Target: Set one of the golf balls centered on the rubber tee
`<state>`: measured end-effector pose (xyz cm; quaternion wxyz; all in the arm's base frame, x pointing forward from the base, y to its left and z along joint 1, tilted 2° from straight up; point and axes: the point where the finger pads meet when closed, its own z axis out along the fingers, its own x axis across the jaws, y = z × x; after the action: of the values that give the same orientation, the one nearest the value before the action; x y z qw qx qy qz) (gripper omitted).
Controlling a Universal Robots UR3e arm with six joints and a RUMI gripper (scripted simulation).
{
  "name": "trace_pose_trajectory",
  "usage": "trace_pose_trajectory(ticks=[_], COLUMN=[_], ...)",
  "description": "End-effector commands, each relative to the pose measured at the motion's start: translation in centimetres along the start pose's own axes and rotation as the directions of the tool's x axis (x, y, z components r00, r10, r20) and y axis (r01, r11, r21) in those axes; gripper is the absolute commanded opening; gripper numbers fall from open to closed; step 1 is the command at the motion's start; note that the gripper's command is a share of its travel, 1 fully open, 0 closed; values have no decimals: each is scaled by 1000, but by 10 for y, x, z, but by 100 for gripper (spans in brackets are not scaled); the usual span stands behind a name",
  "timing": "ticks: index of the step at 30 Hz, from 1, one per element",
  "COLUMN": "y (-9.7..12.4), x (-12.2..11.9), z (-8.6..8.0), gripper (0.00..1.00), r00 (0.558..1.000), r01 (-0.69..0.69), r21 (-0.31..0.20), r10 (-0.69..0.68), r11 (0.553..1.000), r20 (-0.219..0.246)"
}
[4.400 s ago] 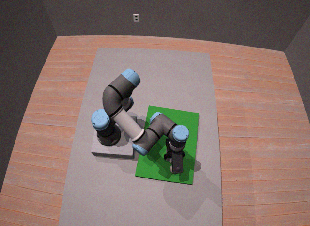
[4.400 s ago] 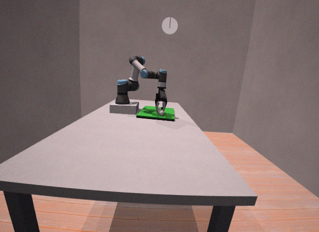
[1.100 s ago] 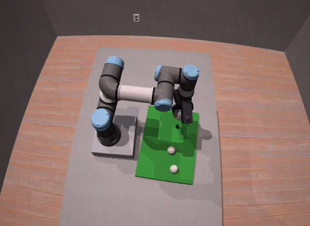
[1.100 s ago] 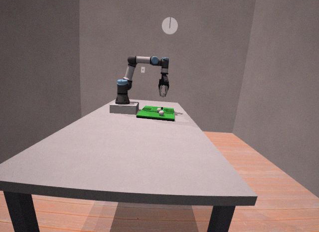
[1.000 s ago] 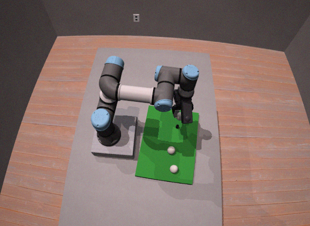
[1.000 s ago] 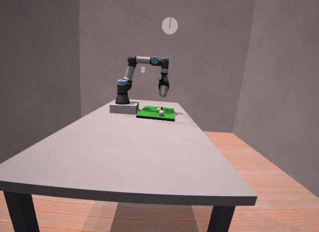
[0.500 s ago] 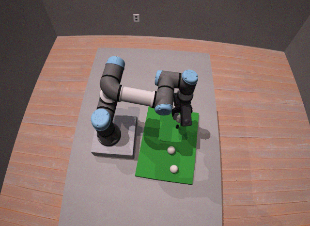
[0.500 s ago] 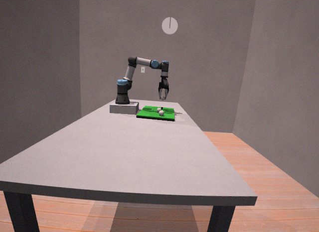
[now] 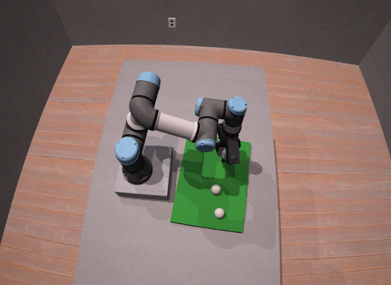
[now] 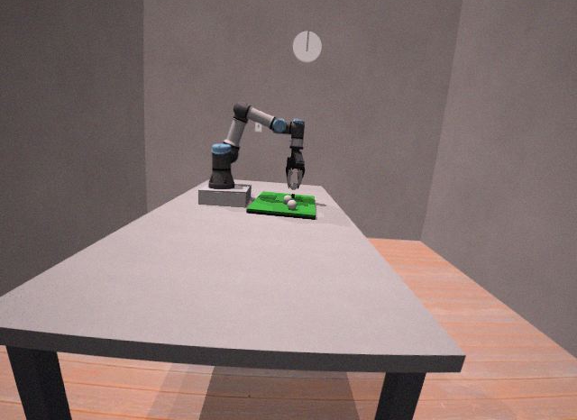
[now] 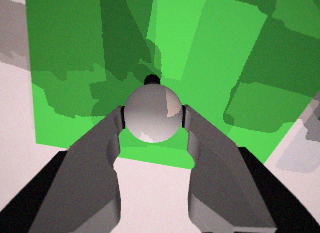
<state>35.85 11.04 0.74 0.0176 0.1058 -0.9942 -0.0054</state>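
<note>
White golf ball [image 11: 152, 113] clamped between gripper [image 11: 152, 124] fingers, frame centre in wrist view. Black rubber tee [image 11: 152, 79] peeks just above ball. Green mat [image 9: 192, 209] lower centre, two other balls [image 9: 215, 189] [image 9: 219, 213] resting there.

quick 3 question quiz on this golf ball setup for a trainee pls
1. True or false: the gripper holds a golf ball.
2. How many golf balls lie on the green mat?
3. In the wrist view, the black tee shows: A) just beyond the held ball, B) off the mat, C) under a loose ball.

Key: 1. True. 2. Two. 3. A.
</note>
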Motion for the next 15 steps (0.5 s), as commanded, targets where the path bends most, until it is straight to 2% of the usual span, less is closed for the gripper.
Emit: trace_pose_trajectory(ticks=[1,15], y=[0,0], x=[-1,-1], z=[6,13], gripper=[0,0], r00=[1000,1000], r01=[0,0], r21=[1,1], r10=[0,0], r11=[1000,1000], r20=[5,5])
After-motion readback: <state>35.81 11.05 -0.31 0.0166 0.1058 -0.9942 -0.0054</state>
